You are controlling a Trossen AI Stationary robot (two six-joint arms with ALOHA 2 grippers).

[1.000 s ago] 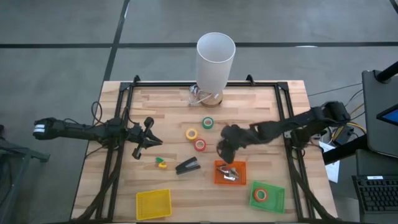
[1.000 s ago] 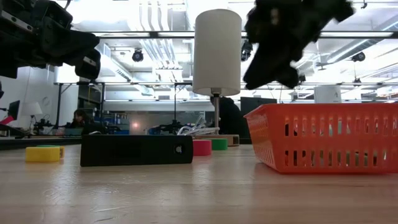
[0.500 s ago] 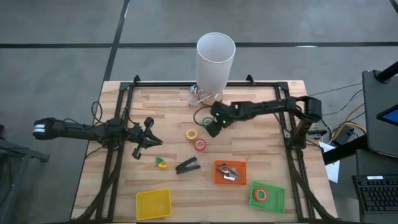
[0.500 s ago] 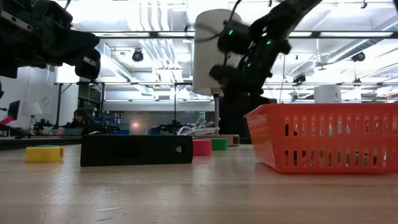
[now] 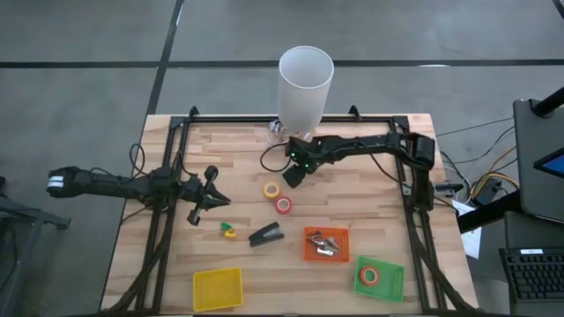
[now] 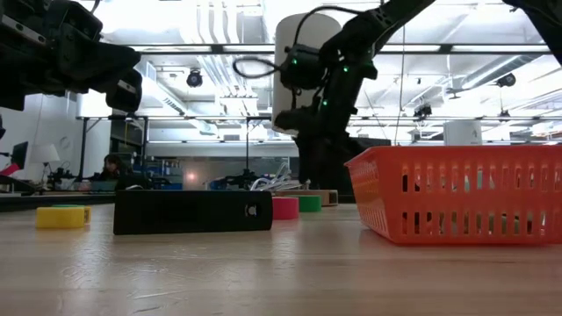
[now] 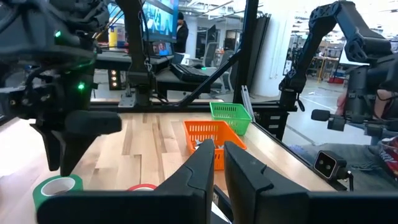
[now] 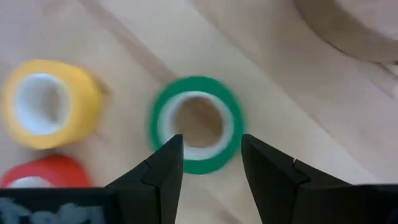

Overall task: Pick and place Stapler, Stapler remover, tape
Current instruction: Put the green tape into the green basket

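Right arm's swung from over the orange basket up to the green tape, upper middle of the high view.
Right gripper hangs fingers spread over the ring; come down off-centre and they'd probably nudge it toward the yellow tape. Both wrist views show that lineup; the high view hides the roll. Left gripper, nearly clenched and empty, waits at mid-left; stapler sits lower centre.

green tape: hidden under the right arm in the high view; blurred at the wrist
red tape: cut off by the wrist picture's edge
orange basket: contents too small to tell
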